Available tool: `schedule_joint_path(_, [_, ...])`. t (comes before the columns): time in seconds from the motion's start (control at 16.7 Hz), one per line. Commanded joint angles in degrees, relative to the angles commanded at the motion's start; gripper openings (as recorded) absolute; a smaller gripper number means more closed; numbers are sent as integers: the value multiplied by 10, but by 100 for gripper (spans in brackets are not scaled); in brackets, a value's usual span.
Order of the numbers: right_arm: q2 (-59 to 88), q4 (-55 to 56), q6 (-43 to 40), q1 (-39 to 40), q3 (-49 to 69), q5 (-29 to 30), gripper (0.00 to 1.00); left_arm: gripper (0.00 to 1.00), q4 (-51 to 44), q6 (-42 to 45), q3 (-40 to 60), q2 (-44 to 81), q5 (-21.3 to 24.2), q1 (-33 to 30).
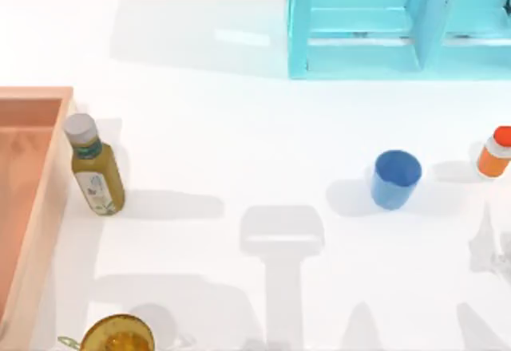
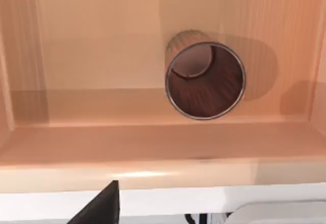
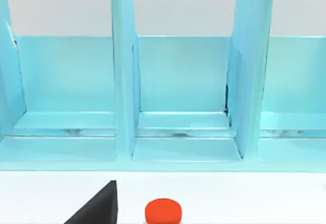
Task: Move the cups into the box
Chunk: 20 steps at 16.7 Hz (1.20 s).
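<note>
The blue cup [image 1: 394, 179] stands upright on the white table, right of centre. The dark brown cup [image 2: 206, 80] sits inside the light wooden box [image 2: 153, 142], close to one inner wall, its open mouth facing the left wrist camera. The box [image 1: 56, 175] lies at the table's left edge. A dark part of my left gripper [image 2: 102, 206] shows just outside the box wall, apart from the brown cup. A dark part of my right gripper [image 3: 99, 206] shows over the table, facing the shelf, beside an orange cap.
An olive-yellow bottle [image 1: 94, 167] with a grey cap stands right beside the box's wall. An amber glass vessel [image 1: 118, 335] sits at the front left edge. A small orange bottle [image 1: 495, 151], its cap [image 3: 163, 211] red-orange, stands far right. The cyan shelf frame [image 1: 359, 24] lines the back.
</note>
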Motion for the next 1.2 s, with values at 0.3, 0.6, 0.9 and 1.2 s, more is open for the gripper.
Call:
schedule_joint_path(0.3, [0, 0, 0, 0, 0, 0, 100, 100, -45, -2, 45, 0, -1, -2])
schedule_joint_path(0.6, [0, 0, 0, 0, 0, 0, 100, 100, -47, -21, 63, 18, -7, -20])
schedule_joint_path(0.9, [0, 0, 0, 0, 0, 0, 100, 100, -66, -164, 216, 168, -44, -161])
schedule_joint_path(1.2, [0, 0, 0, 0, 0, 0, 100, 100, -74, -396, 491, 392, -92, -398])
